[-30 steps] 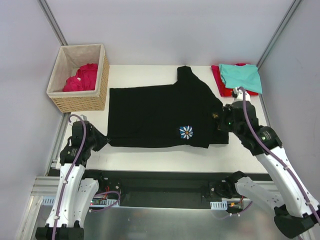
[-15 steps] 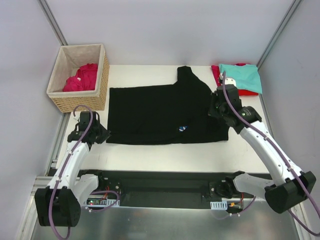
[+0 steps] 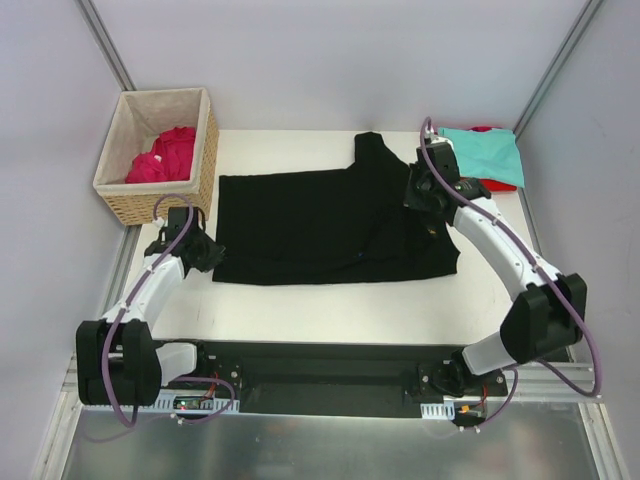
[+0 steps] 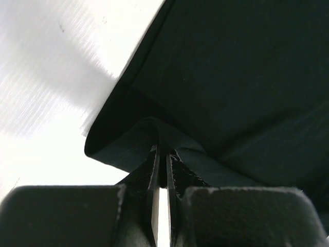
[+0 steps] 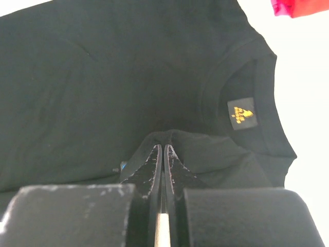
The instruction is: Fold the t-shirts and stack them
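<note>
Two grippers hold the same garment, each closed tight on a pinch of its cloth. The left gripper [image 4: 163, 154] has its jaws pressed together on the near-left corner of the black t-shirt [image 3: 320, 225], where the hem rises in a small loop just above the fingertips; the rest of the dark fabric stretches away to the right and far side of that gripper, with bare white counter [image 3: 330, 300] showing to its left. The right gripper [image 5: 163, 149] is likewise clamped on a raised ridge of the black cloth at the shirt's right end. The round collar and its neck label [image 5: 240, 113], printed in yellow, lie just beyond and to the right of those fingertips. Between the two grippers the black t-shirt lies spread across the middle of the counter, collar toward the right, one sleeve pointing to the far edge. Just past the right gripper, in the far right corner, a folded teal t-shirt [image 3: 485, 155] rests on top of a red t-shirt [image 3: 497, 185], whose edge shows beneath it. In the far left corner, apart from the black cloth, stands the wicker basket [image 3: 160, 205], and a crumpled crimson-pink t-shirt [image 3: 165, 155] lies inside it.
</note>
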You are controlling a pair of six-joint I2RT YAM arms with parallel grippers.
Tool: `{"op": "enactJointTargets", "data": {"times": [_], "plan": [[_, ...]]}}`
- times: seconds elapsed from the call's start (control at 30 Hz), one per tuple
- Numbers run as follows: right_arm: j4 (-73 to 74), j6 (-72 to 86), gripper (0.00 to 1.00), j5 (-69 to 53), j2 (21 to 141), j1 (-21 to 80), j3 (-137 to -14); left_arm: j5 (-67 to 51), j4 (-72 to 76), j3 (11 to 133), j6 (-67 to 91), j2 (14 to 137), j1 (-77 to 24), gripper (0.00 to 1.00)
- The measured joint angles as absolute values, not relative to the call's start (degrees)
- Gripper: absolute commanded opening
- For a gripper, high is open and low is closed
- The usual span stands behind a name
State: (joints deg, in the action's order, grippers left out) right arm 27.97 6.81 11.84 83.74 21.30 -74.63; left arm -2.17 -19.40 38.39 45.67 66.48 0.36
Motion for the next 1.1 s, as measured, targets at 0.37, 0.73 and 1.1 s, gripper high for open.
{"op": "enactJointTargets", "data": {"times": [0.37, 0.73, 1.1], "plan": [[25.9, 6.8, 0.01, 10.0, 94.1, 20.3, -78.4, -2.2, -16.9, 40.9, 45.7, 72.6, 0.4, 0.00], [25.3, 6.8, 0.01, 9.8, 100.2, 19.2, -83.0, -1.9, -15.4, 41.3, 45.6, 76.0, 0.4, 0.00], [25.1, 6.9, 0.01, 9.5, 107.8, 16.1, -88.8, -0.9, -15.2, 41.3, 45.7, 76.5, 0.3, 0.00]]}}
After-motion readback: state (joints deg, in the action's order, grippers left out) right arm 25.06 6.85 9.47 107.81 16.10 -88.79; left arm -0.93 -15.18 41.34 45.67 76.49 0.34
